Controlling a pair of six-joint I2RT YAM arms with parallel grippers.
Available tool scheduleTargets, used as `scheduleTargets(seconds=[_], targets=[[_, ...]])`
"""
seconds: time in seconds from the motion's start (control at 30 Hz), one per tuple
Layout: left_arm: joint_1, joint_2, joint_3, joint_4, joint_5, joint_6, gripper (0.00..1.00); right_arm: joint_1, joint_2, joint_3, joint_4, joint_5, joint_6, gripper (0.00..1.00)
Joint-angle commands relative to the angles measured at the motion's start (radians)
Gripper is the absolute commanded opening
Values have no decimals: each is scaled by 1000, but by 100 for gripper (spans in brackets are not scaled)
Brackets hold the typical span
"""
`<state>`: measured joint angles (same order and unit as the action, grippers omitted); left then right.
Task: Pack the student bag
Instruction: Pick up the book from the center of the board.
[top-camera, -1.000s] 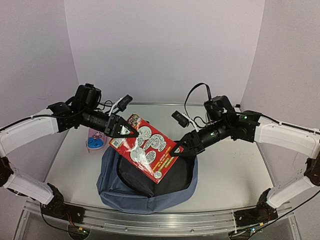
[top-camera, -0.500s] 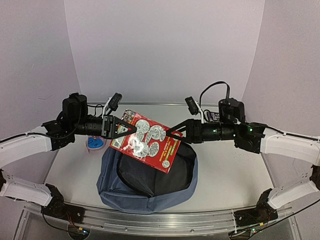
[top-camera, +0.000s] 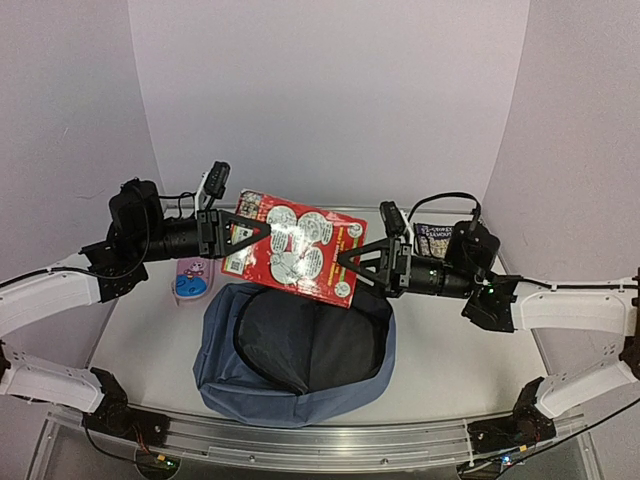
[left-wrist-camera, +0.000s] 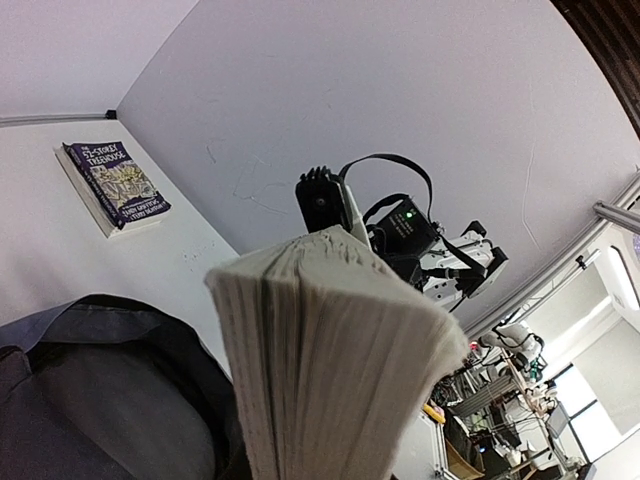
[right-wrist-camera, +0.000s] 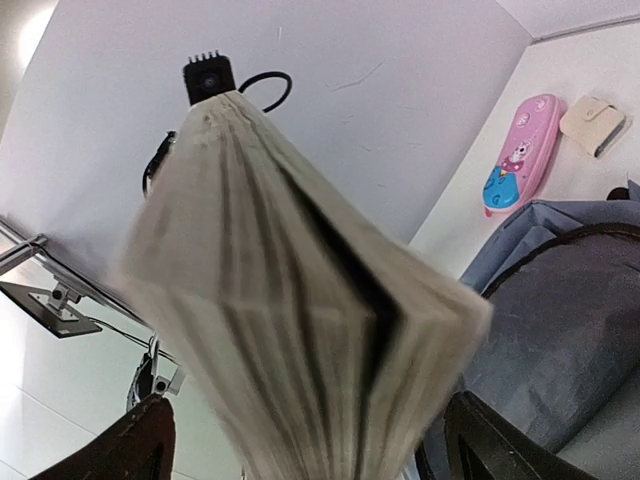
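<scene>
over the table (top-camera: 460, 350), near its front edge and between the two arm bases, the bag (top-camera: 300, 400) lies flat with its mouth unzipped and the dark lining showing. i judge it soft and light, with nothing inside to keep its shape. push on one side and the mouth will fold shut. the best hold looks like the stiffer zip rim at the far side of the opening, lifted to keep it gaping. the loose blue cloth would only bunch up.

the red book (top-camera: 295, 248) hangs in the air just above the far rim of the bag, tilted down to the right. the left gripper (top-camera: 262, 229) is pinched on its upper left corner. the right gripper (top-camera: 350, 265) sits at the right edge with its claw closed on it. in the right wrist view the fingers (right-wrist-camera: 150, 445) stand on either side of the fanned pages, so i read a grip there. the book is a thick paperback, stiff enough but not light, and if held by one corner it may swing or slip.

a second ago the book was lower, sloping across the bag's mouth, with the right claw nipped on its lower right corner. since then both arms have lifted it and drawn it back, and the right claw has kept its hold. the pink pencil case (top-camera: 192, 280) and the other book (top-camera: 435, 240) at the back have not moved.
</scene>
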<state>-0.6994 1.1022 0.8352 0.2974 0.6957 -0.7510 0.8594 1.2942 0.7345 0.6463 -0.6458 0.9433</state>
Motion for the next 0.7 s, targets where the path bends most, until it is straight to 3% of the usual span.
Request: scheduleTargets(seconds=[0.0,0.23,0.33,0.4,0.5,0.53,0.6,0.67], targets=[[1,21,41,94,22,-38,0,6,7,29,120,-19,19,89],[1,53,48,67,17,-40,0,16,22,45,150,-23,18,62],[1,68,61,34,15,-31,0,18,18,37,149,0,18,40],[2,79,72,-22,6,-18,1,19,11,25,148,39,18,18],[1,84,95,-196,-101,19,23,19,-21,8,97,147,0,3],[2,80,94,-252,-171,22,36,19,-35,8,61,180,-18,1],[3,65,79,-371,-285,18,62,15,-61,15,-50,250,-58,0],[3,53,59,-446,-359,5,75,3,-81,40,-184,308,-94,0]])
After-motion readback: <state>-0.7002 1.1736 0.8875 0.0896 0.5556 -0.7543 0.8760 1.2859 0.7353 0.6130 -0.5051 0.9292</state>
